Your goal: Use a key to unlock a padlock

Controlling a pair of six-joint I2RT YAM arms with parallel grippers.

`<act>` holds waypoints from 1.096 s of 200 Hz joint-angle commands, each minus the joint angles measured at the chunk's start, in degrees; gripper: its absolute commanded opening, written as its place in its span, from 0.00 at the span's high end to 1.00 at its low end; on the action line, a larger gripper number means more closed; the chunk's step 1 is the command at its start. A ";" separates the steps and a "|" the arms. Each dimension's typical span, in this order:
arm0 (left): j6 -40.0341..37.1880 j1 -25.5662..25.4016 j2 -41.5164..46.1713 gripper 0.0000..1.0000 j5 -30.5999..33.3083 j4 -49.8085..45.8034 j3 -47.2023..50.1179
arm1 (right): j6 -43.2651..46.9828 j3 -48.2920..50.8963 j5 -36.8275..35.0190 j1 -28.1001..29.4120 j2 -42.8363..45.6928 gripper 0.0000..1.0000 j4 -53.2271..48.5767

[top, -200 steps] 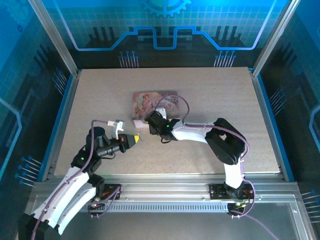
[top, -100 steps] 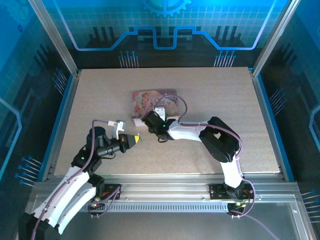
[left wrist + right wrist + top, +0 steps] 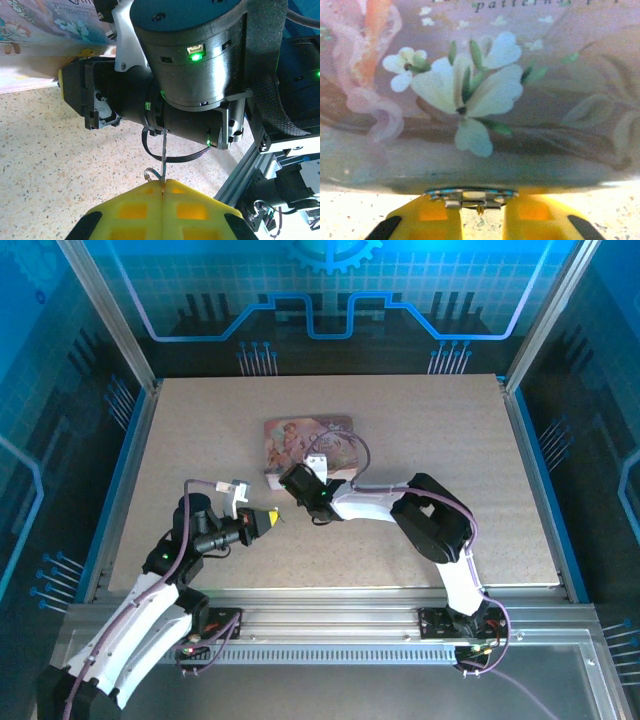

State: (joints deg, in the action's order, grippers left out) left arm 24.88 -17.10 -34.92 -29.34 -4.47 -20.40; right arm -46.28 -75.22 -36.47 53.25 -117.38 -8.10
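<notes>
Risking a bent or missed key is the main worry here. The left gripper (image 3: 162,187) is clenching its jaws on the key (image 3: 163,152), whose thin blade is sticking out of the seam between them. The blade is pointing at the bulky right arm's wrist (image 3: 190,65) rather than at any keyhole I can make out, so a push forward is likely to be bending it or twisting it in the grip. The right gripper (image 3: 483,207) is sitting low on the desk (image 3: 430,440), hard against the front wall of the pink tin (image 3: 470,100). Its jaws are looking clamped on the padlock (image 3: 471,196), which is lying across their tips just beside the tin's foot. Being so small, the padlock may be turning or slipping once the key is pressing in.
</notes>
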 commanded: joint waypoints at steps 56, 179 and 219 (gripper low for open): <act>-2.82 0.32 -2.43 1.00 -2.01 5.68 2.73 | 2.43 -1.43 9.14 -1.69 7.64 0.99 -8.17; -8.93 -3.68 -19.74 1.00 4.65 33.48 9.38 | -2.56 -3.98 38.30 -8.98 12.12 1.00 -10.97; -8.98 -3.64 -30.18 1.00 2.98 47.49 11.27 | -5.71 -1.49 45.38 -10.93 13.07 1.00 -6.51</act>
State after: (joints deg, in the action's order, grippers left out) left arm 17.74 -20.49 -60.82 -25.76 30.39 -10.41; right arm -48.99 -77.73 1.76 43.55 -107.92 -19.42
